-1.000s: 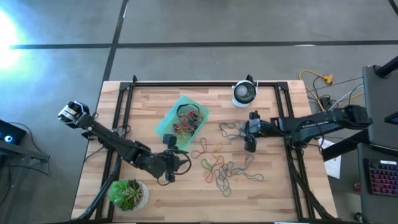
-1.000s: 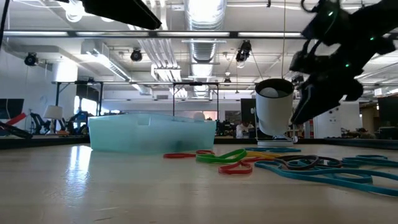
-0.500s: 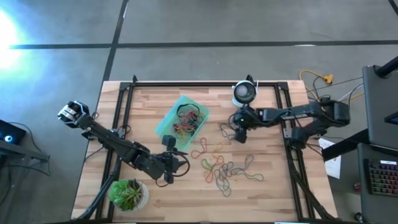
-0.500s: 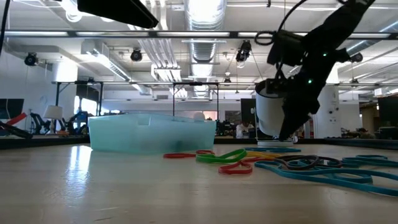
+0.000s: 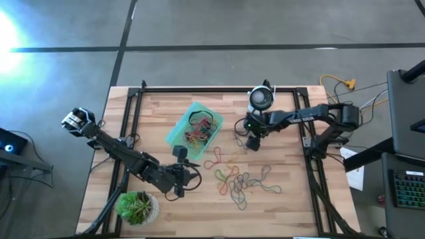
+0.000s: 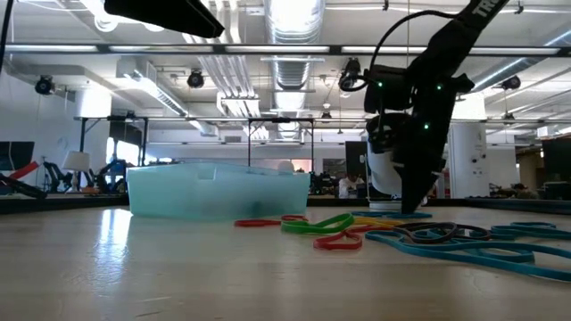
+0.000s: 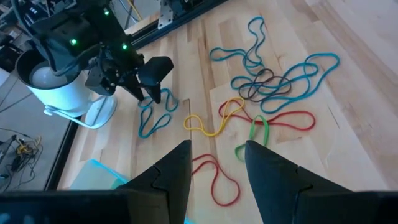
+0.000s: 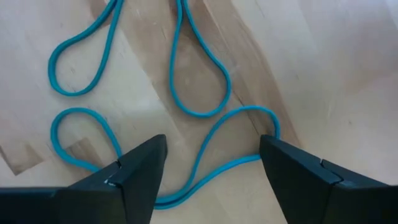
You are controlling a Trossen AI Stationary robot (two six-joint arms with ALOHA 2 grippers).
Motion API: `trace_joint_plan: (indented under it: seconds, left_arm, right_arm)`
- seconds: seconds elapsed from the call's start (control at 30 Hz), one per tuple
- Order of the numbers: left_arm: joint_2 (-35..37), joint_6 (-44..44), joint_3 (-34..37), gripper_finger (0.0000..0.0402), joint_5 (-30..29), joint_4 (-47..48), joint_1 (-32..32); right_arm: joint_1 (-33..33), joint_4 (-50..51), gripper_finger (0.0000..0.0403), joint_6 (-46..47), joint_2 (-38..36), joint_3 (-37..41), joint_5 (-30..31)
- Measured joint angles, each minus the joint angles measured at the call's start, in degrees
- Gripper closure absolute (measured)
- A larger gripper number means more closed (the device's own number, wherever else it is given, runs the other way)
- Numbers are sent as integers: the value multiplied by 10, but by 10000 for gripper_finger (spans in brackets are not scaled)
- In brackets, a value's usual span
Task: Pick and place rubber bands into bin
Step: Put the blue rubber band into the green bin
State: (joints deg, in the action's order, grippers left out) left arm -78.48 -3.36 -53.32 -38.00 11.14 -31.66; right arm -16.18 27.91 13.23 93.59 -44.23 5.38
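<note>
wooden slats make up the table (image 5: 285, 206), with an open workshop hall behind it. the right gripper (image 5: 252, 143) points straight down, its fingers (image 8: 298, 177) spread wide apart with a blue loop (image 8: 205, 168) of the rubber bands (image 5: 240, 182) lying on the wood between their tips, not yet pinched. more loops in red, yellow and green are scattered just beyond the left gripper (image 5: 182, 178), whose fingers (image 7: 171, 174) stand apart and hold nothing. the bin (image 5: 194, 130) sits beyond the left fingertips, some bands already inside. a white round device (image 5: 261, 99) stands just behind the right gripper.
</note>
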Motion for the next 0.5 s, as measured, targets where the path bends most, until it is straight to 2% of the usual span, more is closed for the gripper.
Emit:
trace_joint_plan:
  seconds: [0.17, 0.5]
  left_arm:
    - [0, 0, 0, 267, 0, 0, 0]
    - [0, 1, 1, 267, 0, 0, -3]
  right_arm:
    - [-1, -1, 168, 1, 1, 3, -51]
    - [41, 4, 183, 2, 0, 5, -80]
